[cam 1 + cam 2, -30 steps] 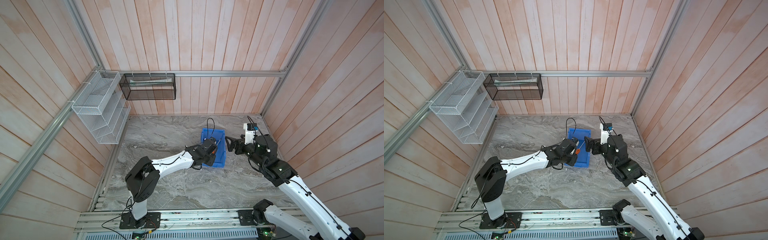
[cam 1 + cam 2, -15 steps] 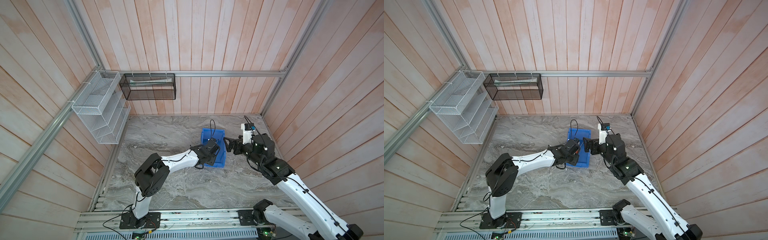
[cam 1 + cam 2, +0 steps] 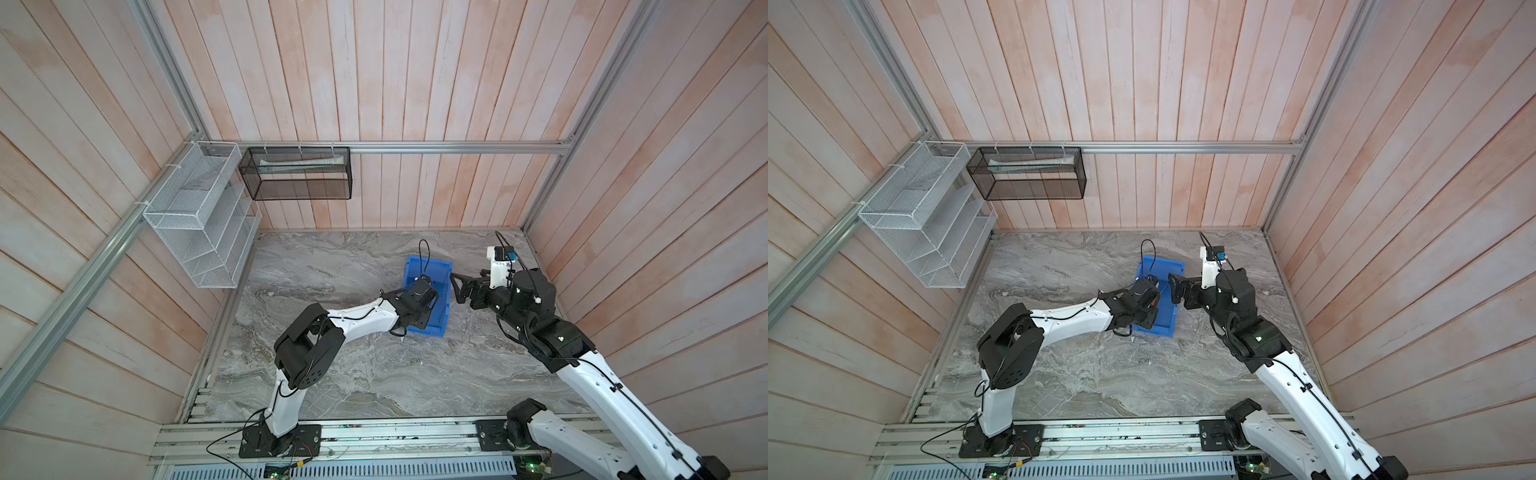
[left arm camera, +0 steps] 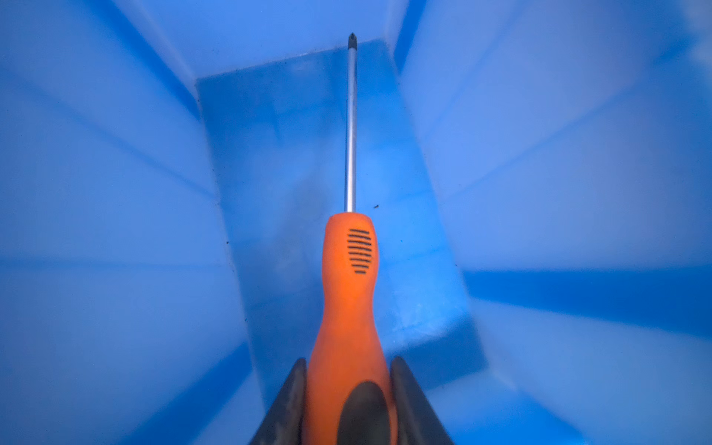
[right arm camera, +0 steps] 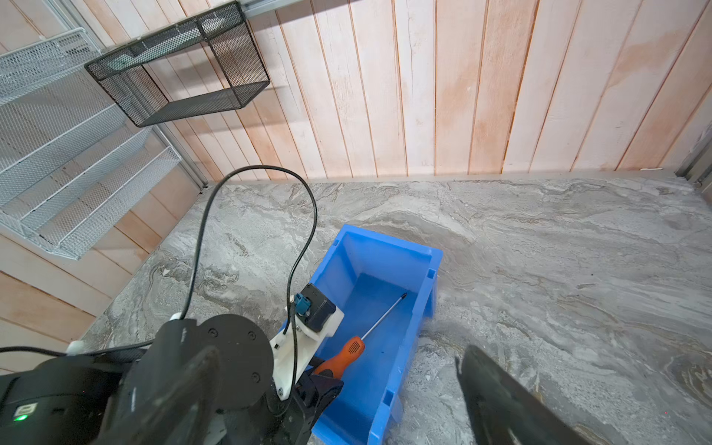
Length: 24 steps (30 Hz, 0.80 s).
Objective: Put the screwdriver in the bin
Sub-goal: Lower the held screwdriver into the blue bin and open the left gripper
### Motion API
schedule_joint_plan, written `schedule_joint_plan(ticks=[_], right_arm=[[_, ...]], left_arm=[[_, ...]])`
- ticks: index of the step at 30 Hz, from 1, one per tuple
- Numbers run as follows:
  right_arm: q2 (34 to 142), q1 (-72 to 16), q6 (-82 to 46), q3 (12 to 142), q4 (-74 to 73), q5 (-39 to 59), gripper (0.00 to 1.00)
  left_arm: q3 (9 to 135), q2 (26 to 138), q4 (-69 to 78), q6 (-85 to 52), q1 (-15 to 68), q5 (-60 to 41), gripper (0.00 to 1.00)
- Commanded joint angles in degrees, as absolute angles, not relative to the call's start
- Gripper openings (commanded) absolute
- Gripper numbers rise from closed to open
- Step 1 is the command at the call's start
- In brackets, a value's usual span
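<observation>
The screwdriver (image 4: 348,293), with an orange handle and a thin metal shaft, is inside the blue bin (image 4: 115,192). Its tip reaches the foot of the bin's far wall. My left gripper (image 4: 348,362) is shut on the handle near the black butt end, low between the bin's walls. In the right wrist view the screwdriver (image 5: 345,354) slants across the floor of the bin (image 5: 435,266). In both top views the left wrist covers the bin (image 3: 428,264) (image 3: 1160,266). My right gripper (image 3: 457,286) (image 3: 1173,286) (image 5: 338,350) is open and holds nothing, just right of the bin.
A white wire rack (image 3: 199,232) hangs on the left wall and a black mesh basket (image 3: 299,172) on the back wall, both well above the grey marble table (image 3: 353,374). The left wrist's black cable (image 5: 250,173) loops above the bin.
My left arm has pushed forward and lowered the screwdriver deeper into the bin, so only a bit of its orange handle still shows from above. The right gripper has hardly moved.
</observation>
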State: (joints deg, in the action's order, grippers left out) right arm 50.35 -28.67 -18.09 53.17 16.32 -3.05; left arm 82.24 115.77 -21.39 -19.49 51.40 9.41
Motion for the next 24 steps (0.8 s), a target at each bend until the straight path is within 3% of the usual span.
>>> schedule_joint_plan(ticks=[1, 7, 18, 24], right_arm=[[49.83, -28.41, -18.68, 52.32, 15.1, -2.23, 0.98], [49.4, -28.41, -18.74, 51.64, 14.87, -2.2, 0.98], [48.86, -28.35, -18.63, 51.42, 14.69, -2.64, 0.98], [49.31, -28.26, -18.91, 51.08, 13.86, -2.56, 0.98]], left_arm=[[84.33, 117.33, -19.85, -17.85, 50.37, 9.66, 0.32], [85.47, 117.63, -20.02, -15.35, 49.66, 9.99, 0.33], [85.76, 117.81, -21.04, -14.13, 49.66, 9.94, 0.46], [85.46, 113.53, -19.82, -13.06, 49.79, 9.65, 0.65]])
